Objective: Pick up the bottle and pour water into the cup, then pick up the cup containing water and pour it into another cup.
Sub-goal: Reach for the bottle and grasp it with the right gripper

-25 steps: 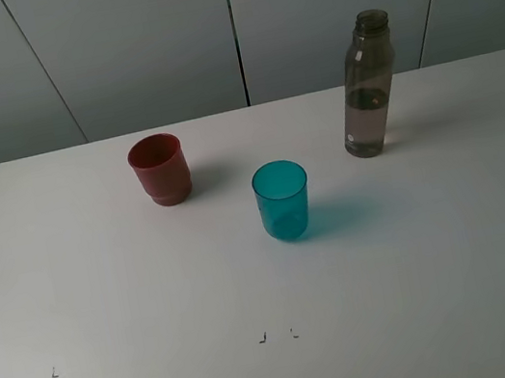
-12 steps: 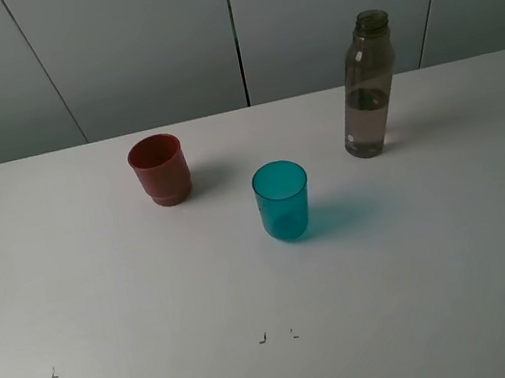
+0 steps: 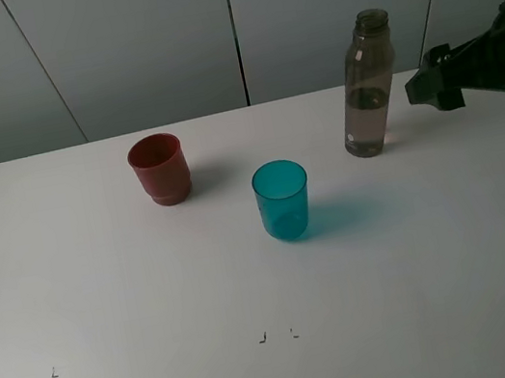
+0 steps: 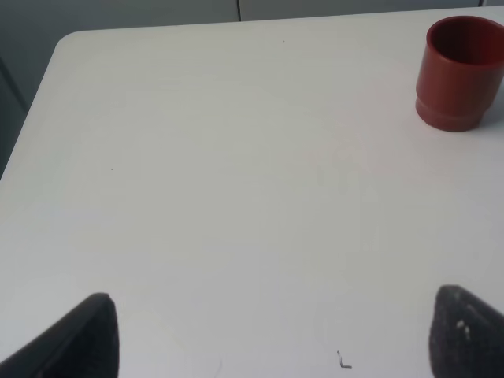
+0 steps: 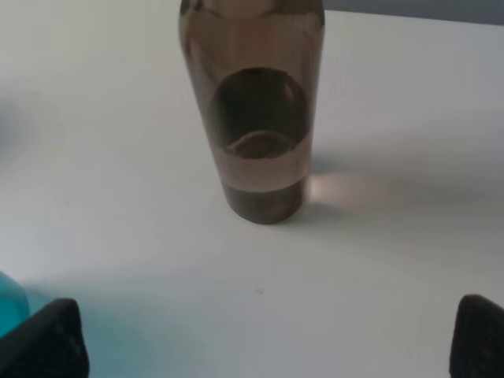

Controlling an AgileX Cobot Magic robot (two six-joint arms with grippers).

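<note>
The smoky grey-brown bottle (image 3: 367, 90) stands upright at the back right of the white table, with a little water in it. The translucent teal cup (image 3: 283, 200) stands near the middle. The opaque red-brown cup (image 3: 160, 170) stands at the back left. My right gripper (image 3: 426, 88) reaches in from the right edge, open and empty, a short way right of the bottle. In the right wrist view the bottle (image 5: 256, 118) stands ahead of the open right gripper (image 5: 264, 339), with the teal cup (image 5: 8, 303) at the edge. My left gripper (image 4: 276, 335) is open over bare table, far from the red-brown cup (image 4: 461, 75).
The white table (image 3: 133, 288) ends in a rounded corner at the back left (image 4: 67, 47). Grey wall panels (image 3: 139, 43) stand behind it. Small dark marks (image 3: 261, 338) lie near the front edge.
My right arm has come into the exterior high view from the right edge and moved left toward the bottle. The bottle and both cups have not moved.
</note>
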